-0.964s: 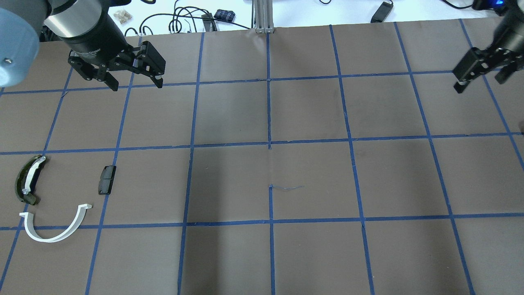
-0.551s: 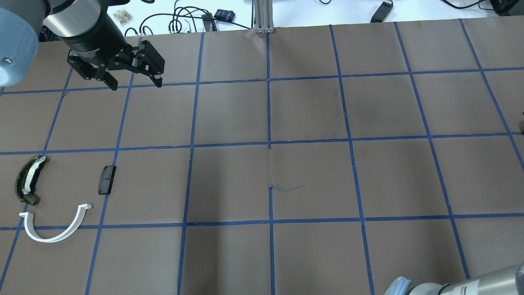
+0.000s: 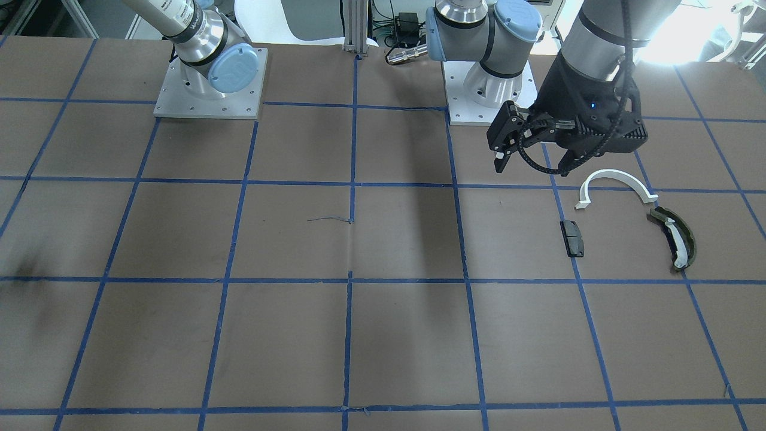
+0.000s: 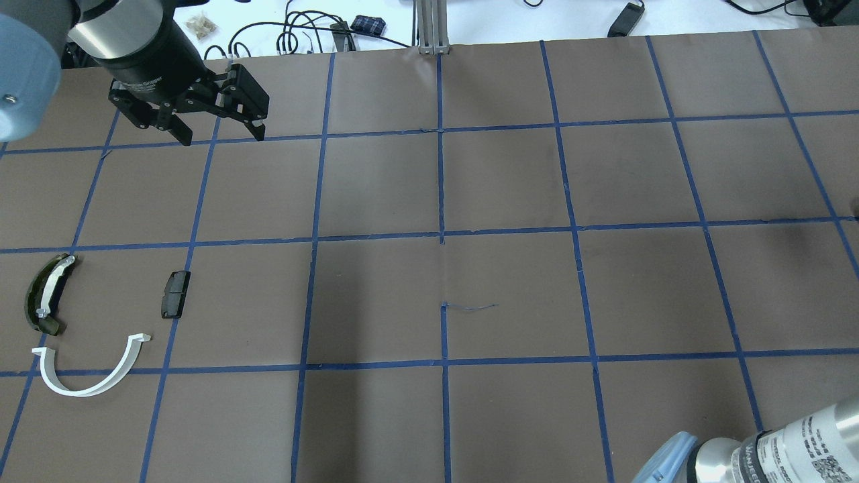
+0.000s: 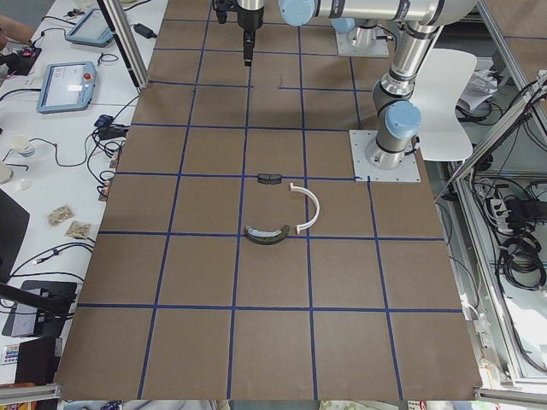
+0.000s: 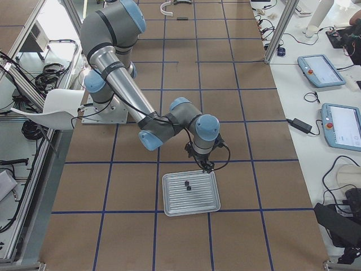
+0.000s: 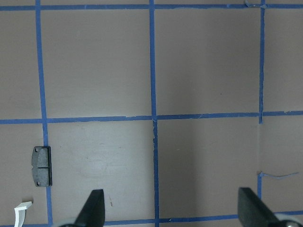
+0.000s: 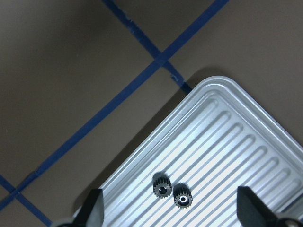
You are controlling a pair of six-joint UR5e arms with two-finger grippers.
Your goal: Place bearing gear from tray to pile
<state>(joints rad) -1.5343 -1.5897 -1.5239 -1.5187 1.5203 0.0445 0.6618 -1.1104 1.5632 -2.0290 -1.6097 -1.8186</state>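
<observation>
Two small dark bearing gears (image 8: 162, 188) (image 8: 182, 199) lie side by side on the ribbed metal tray (image 8: 227, 132), which also shows in the exterior right view (image 6: 197, 202). My right gripper (image 8: 170, 213) is open and hangs above the tray's corner, with the gears below and between its fingers. The pile lies at the table's left: a white half-ring arc (image 4: 90, 386), an olive-green curved piece (image 4: 43, 295) and a black block (image 4: 174, 294). My left gripper (image 4: 221, 139) is open and empty, held high beyond the pile.
Cables and small boxes (image 4: 302, 33) lie past the table's far edge beside an aluminium post (image 4: 429, 27). The two arm base plates (image 3: 209, 90) stand on the robot's side. Tablets (image 6: 321, 70) lie on a side bench. The right arm's forearm (image 4: 792, 446) shows at the overhead view's lower right.
My right gripper left the overhead view's top right, and its forearm has come in at the bottom right corner. The left gripper has barely shifted. The pile has not moved.
</observation>
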